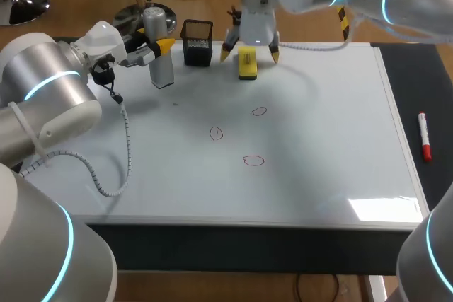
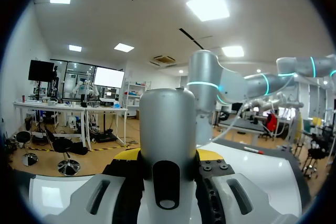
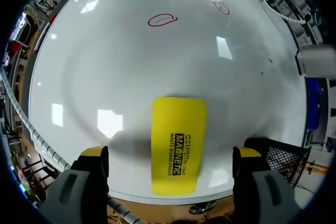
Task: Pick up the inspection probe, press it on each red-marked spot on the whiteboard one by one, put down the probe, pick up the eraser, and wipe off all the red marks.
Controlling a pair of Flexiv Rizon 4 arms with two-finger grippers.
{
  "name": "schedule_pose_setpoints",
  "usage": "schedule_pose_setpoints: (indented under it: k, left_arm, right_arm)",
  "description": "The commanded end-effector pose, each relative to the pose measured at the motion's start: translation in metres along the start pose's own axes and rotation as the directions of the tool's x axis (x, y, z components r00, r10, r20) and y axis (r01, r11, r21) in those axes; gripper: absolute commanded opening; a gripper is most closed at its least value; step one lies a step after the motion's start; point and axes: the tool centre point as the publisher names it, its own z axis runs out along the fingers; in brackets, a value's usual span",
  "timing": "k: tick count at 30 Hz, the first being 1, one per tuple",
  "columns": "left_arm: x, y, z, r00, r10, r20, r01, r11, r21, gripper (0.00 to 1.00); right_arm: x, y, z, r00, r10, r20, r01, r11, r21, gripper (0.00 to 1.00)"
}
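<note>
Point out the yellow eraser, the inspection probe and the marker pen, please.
eraser [image 3: 177, 145], right wrist view, middle of its yellow top.
inspection probe [image 1: 162, 70], head view, lower silver body.
marker pen [image 1: 423, 133], head view, white barrel.

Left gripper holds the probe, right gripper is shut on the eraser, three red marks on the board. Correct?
Not quite: the right gripper is open, its fingers standing clear on either side of the eraser, as the right wrist view shows. The rest holds.

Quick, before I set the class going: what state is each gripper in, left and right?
Left gripper: closed on the inspection probe.
Right gripper: open, fingers either side of the eraser, not touching it.
</note>
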Motion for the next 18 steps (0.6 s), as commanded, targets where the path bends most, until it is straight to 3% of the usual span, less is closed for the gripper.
schedule_pose_setpoints:
  k: [1, 6, 8, 12, 13, 15, 17, 18]
  left_arm:
    - [0.001, -0.001, 0.001, 1.000, 0.001, 0.007, -0.001, 1.000, 0.001, 0.00]
    - [0.001, -0.001, 0.001, 1.000, 0.001, 0.007, -0.001, 1.000, 0.001, 0.00]
    - [0.001, -0.001, 0.001, 1.000, 0.001, 0.007, -0.001, 1.000, 0.001, 0.00]
    - [0.001, -0.001, 0.001, 1.000, 0.001, 0.007, -0.001, 1.000, 0.001, 0.00]
    - [0.001, -0.001, 0.001, 1.000, 0.001, 0.007, -0.001, 1.000, 0.001, 0.00]
    - [0.001, -0.001, 0.001, 1.000, 0.001, 0.007, -0.001, 1.000, 0.001, 0.00]
    - [0.001, -0.001, 0.001, 1.000, 0.001, 0.007, -0.001, 1.000, 0.001, 0.00]
    - [0.001, -0.001, 0.001, 1.000, 0.001, 0.007, -0.001, 1.000, 0.001, 0.00]
  right_arm:
    - [-0.001, -0.003, -0.001, 1.000, -0.009, -0.012, 0.009, 1.000, -0.014, 1.00]
    - [0.001, 0.001, 0.000, 0.999, -0.031, -0.021, 0.031, 0.999, -0.023, 1.00]
    - [0.002, 0.003, 0.000, 0.999, -0.040, -0.025, 0.039, 0.999, -0.029, 0.95]
    - [0.004, 0.006, 0.000, 0.998, -0.053, -0.034, 0.052, 0.998, -0.042, 0.71]
    - [0.004, 0.006, 0.000, 0.998, -0.056, -0.036, 0.054, 0.998, -0.043, 0.50]
    - [0.005, 0.007, 0.000, 0.997, -0.063, -0.041, 0.061, 0.997, -0.046, 0.31]
    - [0.007, 0.008, 0.001, 0.997, -0.067, -0.046, 0.064, 0.997, -0.051, 0.15]
    - [0.008, 0.008, 0.001, 0.997, -0.065, -0.050, 0.062, 0.996, -0.058, 0.13]
